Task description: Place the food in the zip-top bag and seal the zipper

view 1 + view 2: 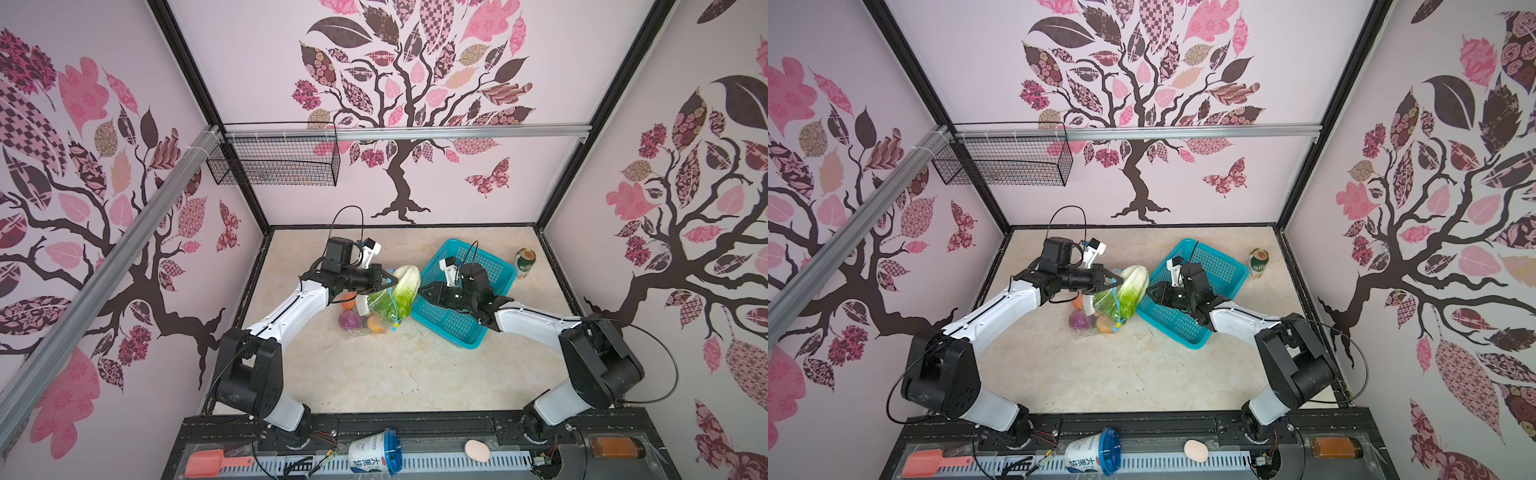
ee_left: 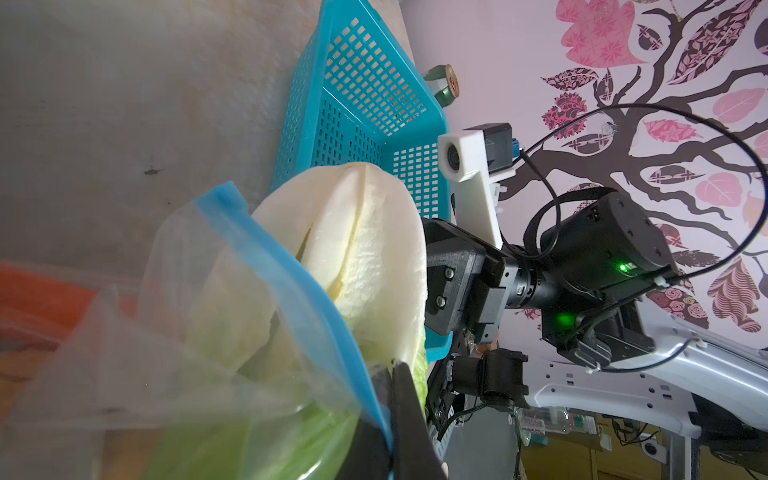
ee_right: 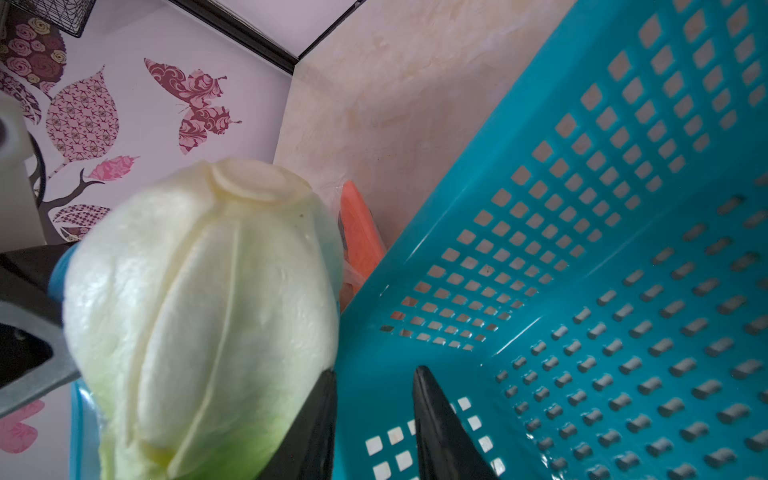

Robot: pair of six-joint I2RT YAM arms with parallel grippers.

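The left claw (image 1: 390, 280) is clamping shut on the zipper (image 2: 291, 282), pinching the blue strip and holding that lip of the zip-top bag (image 2: 187, 332) up off the counter (image 1: 374, 374). It is gripping on the far side of the cabbage (image 1: 405, 286) from the teal basket (image 1: 449, 320). It seems to be doing this so the mouth is gaping toward the basket and is not sagging shut.

The cabbage is lying half in. Its green leafy end is sitting inside the plastic, while its white stem end is sticking out just beside the basket's wall; I cannot tell whether they are touching.

The right claw (image 3: 374, 370) is hovering at that same basket wall. Its jaws are standing apart with nothing between them, and one finger is lying against the cabbage's side. It appears to be lining up to nudge the cabbage deeper.

The purple onion (image 1: 348, 320) and the small pumpkin (image 1: 377, 325) are resting inside the bag, farther from the basket than the cabbage.

Sealing is probably waiting on the cabbage, since its bulk is spreading the strip apart.
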